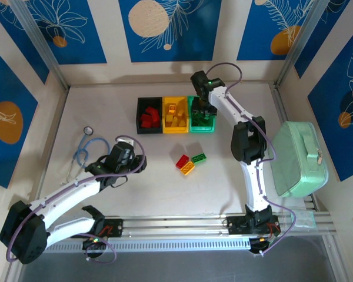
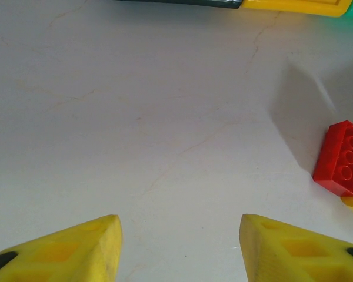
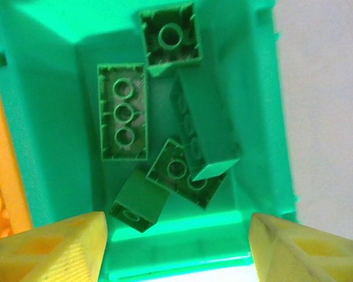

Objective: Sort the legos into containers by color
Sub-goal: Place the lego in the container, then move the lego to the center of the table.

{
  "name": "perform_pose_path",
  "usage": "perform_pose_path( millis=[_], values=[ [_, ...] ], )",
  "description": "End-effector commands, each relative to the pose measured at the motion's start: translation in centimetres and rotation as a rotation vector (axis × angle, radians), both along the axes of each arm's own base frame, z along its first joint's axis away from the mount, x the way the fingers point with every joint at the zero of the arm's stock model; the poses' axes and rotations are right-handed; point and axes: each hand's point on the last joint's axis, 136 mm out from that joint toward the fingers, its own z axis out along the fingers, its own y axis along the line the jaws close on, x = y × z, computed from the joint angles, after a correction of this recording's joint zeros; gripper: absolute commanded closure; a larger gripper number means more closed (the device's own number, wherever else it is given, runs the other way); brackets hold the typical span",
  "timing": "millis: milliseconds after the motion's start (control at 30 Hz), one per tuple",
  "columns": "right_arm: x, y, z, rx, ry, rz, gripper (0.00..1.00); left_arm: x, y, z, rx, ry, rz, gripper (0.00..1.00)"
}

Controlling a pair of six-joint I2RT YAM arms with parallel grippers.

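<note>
On the bench (image 1: 135,194) we find the containers (image 1: 175,132) largely filled by color. Our right end effector (image 3: 176,235) hangs released and empty over the green bin (image 3: 265,117). The left end effector (image 2: 179,241) gapes empty. Left to sort mid-bench are the red lego (image 1: 182,160), yellow lego (image 1: 188,169) and green lego (image 1: 199,157), all studs down with long axes slanting across.

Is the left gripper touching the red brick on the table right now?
Apart. The left wrist view shows bare table between the open left gripper and the red brick, which lies ahead and to the right.
</note>
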Motion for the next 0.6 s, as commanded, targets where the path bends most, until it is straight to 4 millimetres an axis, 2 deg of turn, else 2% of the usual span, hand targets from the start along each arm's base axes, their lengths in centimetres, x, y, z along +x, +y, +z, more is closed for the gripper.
perform_pose_path(
  millis=[0,233,567],
  values=[
    [-1.3,0.8,2.3,0.011,-0.034,0.019,0.34,0.2,-1.0,0.8,-0.016,-0.007,-0.031,0.44],
    [-4.2,3.5,4.9,0.008,-0.097,0.102,0.33,0.5,-2.3,0.5,-0.029,-0.004,-0.064,0.42],
    [-10.3,8.4,5.3,-0.011,-0.149,0.281,0.31,1.4,-5.3,0.0,-0.049,0.009,-0.128,0.41]
  ],
)
